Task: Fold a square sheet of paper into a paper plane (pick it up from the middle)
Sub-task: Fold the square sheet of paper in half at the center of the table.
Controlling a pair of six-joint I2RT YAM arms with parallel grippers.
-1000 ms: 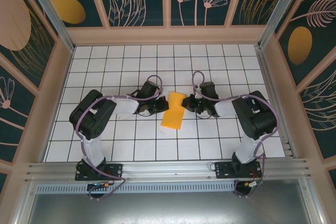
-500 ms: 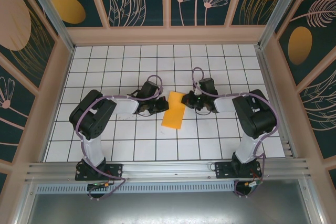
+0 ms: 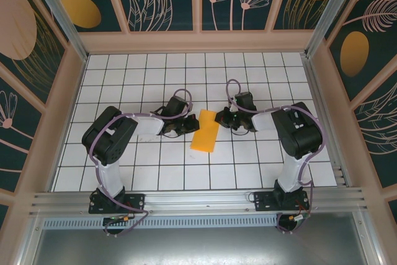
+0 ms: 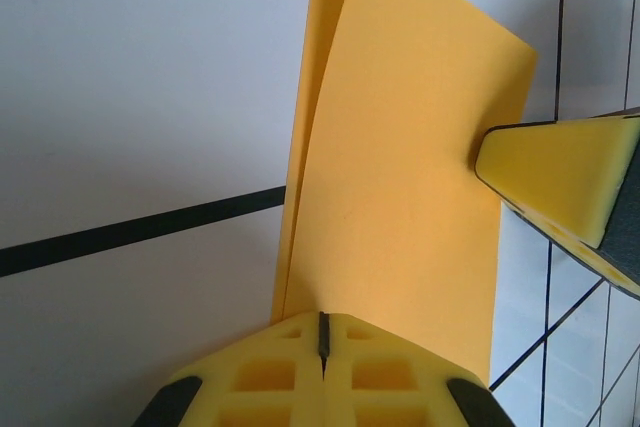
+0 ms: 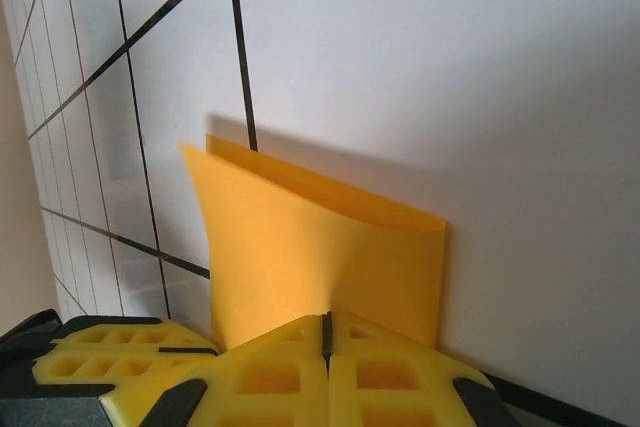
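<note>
Paper (image 3: pixel 205 131) lies flat on the table (image 3: pixel 124 72), folded once into a narrow two-layer strip, directly between your two sets of fingers. It sits there so that both arms can reach it from opposite sides without crossing.

Your left gripper (image 3: pixel 188 130) comes at it from the strip's left long edge. Its fingers are pressed together with nothing between them, and the paper starts right at their tips and runs away ahead of them. That looks like a pose for pinning or pressing, not for picking up.

Your right gripper (image 3: pixel 219 120) meets the opposite edge, near the far corner. It is also closed tight and empty, and in the left wrist view one of its fingers (image 4: pixel 555 172) touches the paper's edge. Two closed tips on either side probably keep the strip from sliding while the crease is set.

The top layer stands slightly off the lower one ahead of the left fingers, so the fold does not look fully flattened. You cannot tell from these views how hard either tip bears down.
</note>
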